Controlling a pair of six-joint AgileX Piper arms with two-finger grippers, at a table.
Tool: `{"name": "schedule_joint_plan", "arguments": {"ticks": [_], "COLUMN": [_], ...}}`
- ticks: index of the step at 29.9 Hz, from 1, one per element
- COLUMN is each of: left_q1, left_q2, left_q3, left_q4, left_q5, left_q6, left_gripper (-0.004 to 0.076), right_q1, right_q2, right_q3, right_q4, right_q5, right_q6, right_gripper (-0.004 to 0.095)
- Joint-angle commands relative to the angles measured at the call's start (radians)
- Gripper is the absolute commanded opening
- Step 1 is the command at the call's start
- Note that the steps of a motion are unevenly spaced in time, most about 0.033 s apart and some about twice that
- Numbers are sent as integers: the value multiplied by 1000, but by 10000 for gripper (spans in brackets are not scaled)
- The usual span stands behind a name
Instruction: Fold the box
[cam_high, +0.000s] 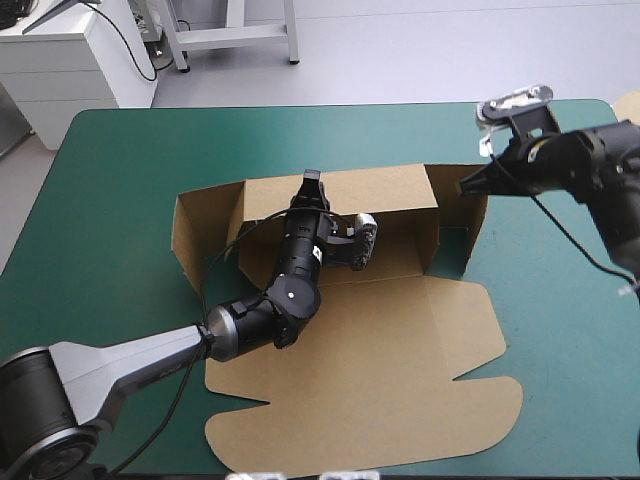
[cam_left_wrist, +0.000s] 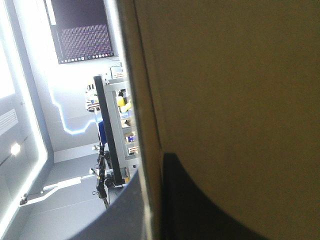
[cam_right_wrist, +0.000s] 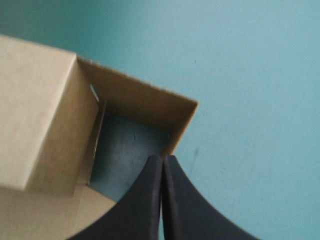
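The brown box (cam_high: 400, 350) lies mid-table with its back wall (cam_high: 380, 190) upright and its wide lid panel flat toward the front edge. My left gripper (cam_high: 311, 185) reaches in from inside the box and is shut on the back wall's top edge. In the left wrist view the board (cam_left_wrist: 240, 100) stands between the two black fingers (cam_left_wrist: 210, 205). My right gripper (cam_high: 466, 187) is shut, with its tip near the raised right end wall (cam_high: 478, 230). In the right wrist view the gripper's point (cam_right_wrist: 163, 159) is by the lower end of that wall's (cam_right_wrist: 145, 105) side edge.
A raised flap (cam_high: 188, 235) stands at the box's left end. The teal-green cover (cam_high: 120, 200) lies bare to the left of the box, behind it and to its right (cam_right_wrist: 250, 75). The lid's rounded tabs (cam_high: 490, 400) reach close to the front edge.
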Motion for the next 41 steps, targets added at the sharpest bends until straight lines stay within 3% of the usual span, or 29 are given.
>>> {"name": "schedule_joint_plan", "arguments": {"ticks": [1, 11, 17, 27, 35, 39, 41], "left_q1": [-7, -7, -7, -7, -7, -7, -7], "left_q2": [-46, -46, -46, -45, -44, -44, -44], "left_q3": [-18, -18, -18, -18, -18, -18, -18], "left_q4": [77, 77, 77, 77, 77, 77, 77], "left_q5": [65, 68, 68, 69, 66, 66, 66], "left_q6": [7, 7, 7, 7, 7, 7, 7], "left_gripper": [-8, -8, -8, -8, -8, -8, -8], "right_q1": [-85, -259, -279, -279, -275, -275, -275], "right_q2": [101, 363, 441, 299, 173, 96, 51], "right_q3": [-186, -325, -325, -99, 115, 298, 410], "right_q4": [124, 513, 547, 579, 727, 806, 891], "right_q5": [9, 56, 173, 171, 100, -59, -176], "right_q6": [-77, -195, -208, -266, -414, -593, -759], "right_gripper": [-21, -21, -21, -21, -21, -21, -21]}}
